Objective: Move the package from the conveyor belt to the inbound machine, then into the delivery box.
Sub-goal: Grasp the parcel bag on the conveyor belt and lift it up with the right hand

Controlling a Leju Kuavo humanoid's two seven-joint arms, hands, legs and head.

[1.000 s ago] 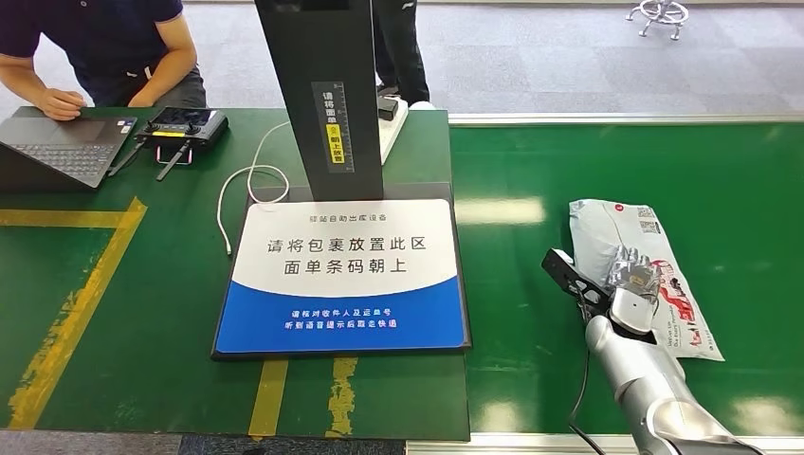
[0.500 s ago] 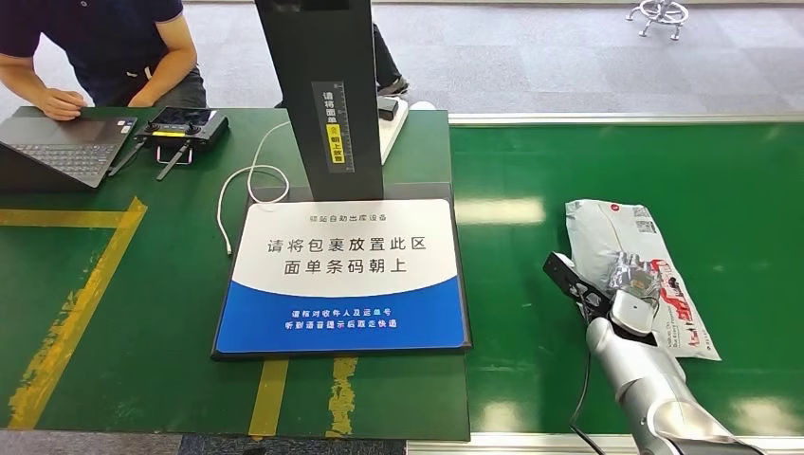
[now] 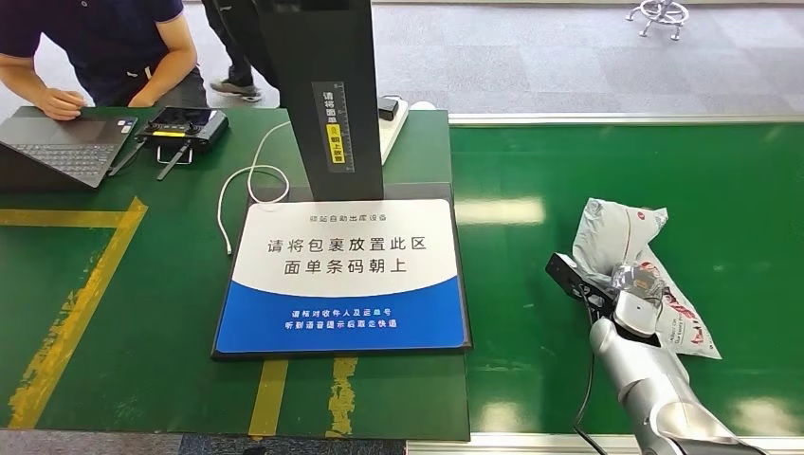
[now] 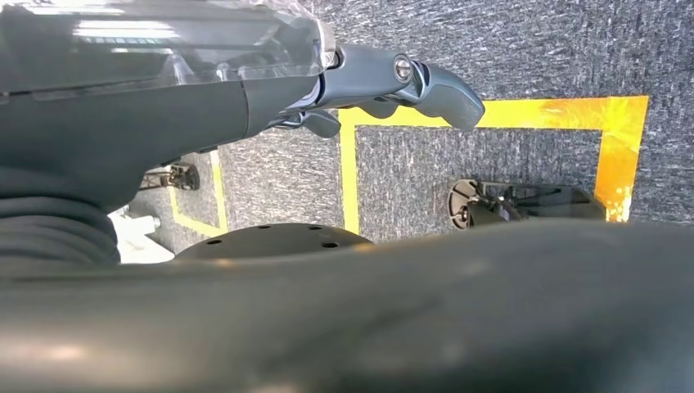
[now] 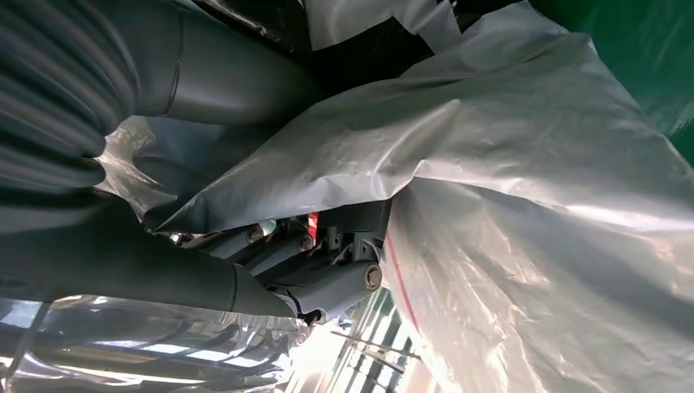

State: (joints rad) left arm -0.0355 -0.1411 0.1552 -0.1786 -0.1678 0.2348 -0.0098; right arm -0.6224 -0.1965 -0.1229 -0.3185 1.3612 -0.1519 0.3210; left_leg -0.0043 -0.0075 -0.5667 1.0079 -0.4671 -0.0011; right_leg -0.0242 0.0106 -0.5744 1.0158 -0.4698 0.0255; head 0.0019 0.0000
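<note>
We have the package in our grip, bunched up and beginning to lift off the belt.

Our right hand (image 3: 633, 284) is closed on the grey plastic package (image 3: 621, 232), whose far end now stands crumpled and raised above the green conveyor belt (image 3: 531, 171); half a second ago it lay flat there. The near end, with the red print, still trails on the belt. We judge that the pickup has taken hold, so the carry to the scanning pad (image 3: 343, 275), well apart to the left, comes next. Our left hand (image 4: 393, 82) hangs over the floor holding nothing, fingers loosely extended. Behind the scanner post (image 3: 318, 85), a person's legs have walked to the left.
</note>
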